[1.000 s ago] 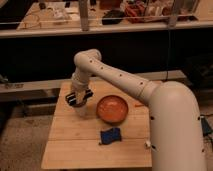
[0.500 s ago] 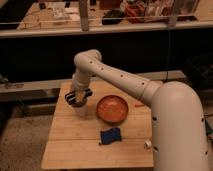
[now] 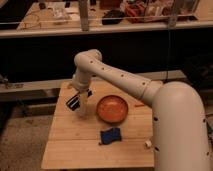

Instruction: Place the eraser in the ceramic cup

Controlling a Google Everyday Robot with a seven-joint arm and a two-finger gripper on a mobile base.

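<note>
Toward the far left corner of the counter (image 3: 75, 147) stands the ceramic cup (image 3: 83, 110), beside the orange bowl (image 3: 112, 108). My gripper (image 3: 76, 103) hangs right over it; spread or pinching, I cannot tell. No eraser visible, so I judge the drop unconfirmed.

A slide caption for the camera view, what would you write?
The hand hovers at the ceramic cup beside the orange bowl.

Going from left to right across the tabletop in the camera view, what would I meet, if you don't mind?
The gripper, hanging over the left part of the wooden table → the orange bowl → the small white object near the table's front right edge.
</note>
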